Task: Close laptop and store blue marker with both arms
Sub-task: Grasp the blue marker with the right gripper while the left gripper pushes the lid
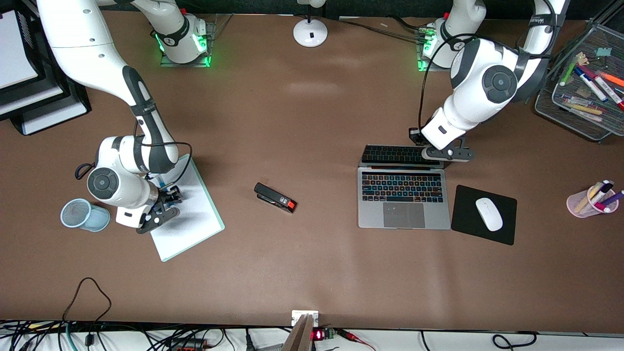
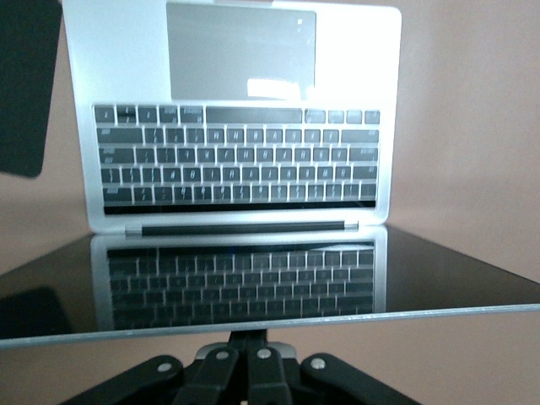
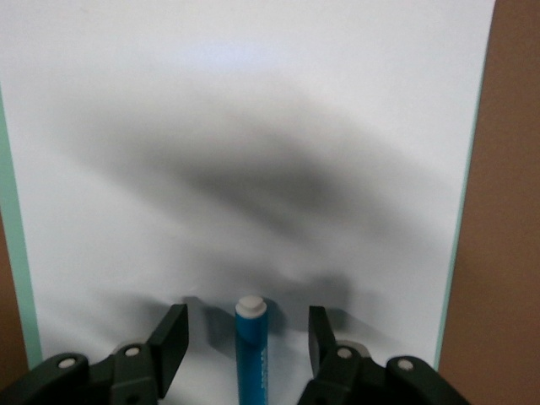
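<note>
Neither half of the job is finished yet, as I judge it. My left hand (image 1: pixel 447 154) has its fingers pressed fully together with nothing between them, and it sits at the top edge of the raised screen of the slim silver-grey laptop with black keys and a grey trackpad (image 1: pixel 403 199). The lid is still up: my left wrist view shows the keyboard mirrored in the dark glass, so the screen is tilted but far from shut. That laptop rests toward the left arm's end of the brown worktop (image 1: pixel 312 263), just beside a black mouse pad (image 1: pixel 482 214) carrying a white mouse (image 1: pixel 489 214). My right hand (image 3: pixel 246 342) is down over a white sheet with a pale green border (image 1: pixel 187 209) toward the right arm's end of the worktop, and its fingers (image 3: pixel 173 333) stand part open on either side of the short bright-blue marker with a white end (image 3: pixel 251 350). The marker lies on the sheet in the gap with space showing on both sides, so I am not gripping it yet. What is left, I reckon: push the lid flat, pinch and lift the marker, then store it, perhaps in the pale blue mesh cup (image 1: pixel 84 215) just beside the sheet.
</note>
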`<act>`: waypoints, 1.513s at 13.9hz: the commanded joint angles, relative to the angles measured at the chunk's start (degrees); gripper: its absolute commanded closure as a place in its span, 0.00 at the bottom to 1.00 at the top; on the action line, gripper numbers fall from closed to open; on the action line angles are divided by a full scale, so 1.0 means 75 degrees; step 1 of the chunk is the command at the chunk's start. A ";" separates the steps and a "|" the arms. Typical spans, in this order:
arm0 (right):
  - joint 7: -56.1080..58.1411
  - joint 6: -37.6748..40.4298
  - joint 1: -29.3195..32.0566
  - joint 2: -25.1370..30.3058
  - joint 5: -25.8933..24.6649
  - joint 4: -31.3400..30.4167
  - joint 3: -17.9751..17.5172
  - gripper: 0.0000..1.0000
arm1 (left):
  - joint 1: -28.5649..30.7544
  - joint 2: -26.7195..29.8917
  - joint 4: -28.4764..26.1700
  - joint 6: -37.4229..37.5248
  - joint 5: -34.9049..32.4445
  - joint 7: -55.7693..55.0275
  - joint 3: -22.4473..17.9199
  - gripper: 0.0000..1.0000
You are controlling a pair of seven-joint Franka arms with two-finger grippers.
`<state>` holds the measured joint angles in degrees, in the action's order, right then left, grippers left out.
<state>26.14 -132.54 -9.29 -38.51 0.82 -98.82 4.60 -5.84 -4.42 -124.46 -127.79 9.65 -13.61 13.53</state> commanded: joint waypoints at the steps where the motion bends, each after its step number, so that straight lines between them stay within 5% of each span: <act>1: -0.0063 -0.0094 -0.0015 0.0048 0.0136 -0.0113 0.0020 0.42 | 0.0122 -0.0184 0.0141 -0.0468 -0.0546 0.0080 0.0024 1.00; 13: -0.0075 -0.0106 0.0043 0.0036 0.0148 -0.0113 0.0020 0.63 | 0.0216 -0.1941 0.1652 -0.1313 -0.1029 0.0115 -0.0058 1.00; 21: -0.0063 -0.0106 0.0008 0.0013 0.0137 -0.0043 0.0031 0.90 | 0.0275 -0.2995 0.2133 -0.2401 -0.2164 0.0115 -0.0082 1.00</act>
<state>25.59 -132.60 -9.09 -38.52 1.05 -99.08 4.77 -4.37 -22.90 -111.06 -143.29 -3.43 -13.26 12.87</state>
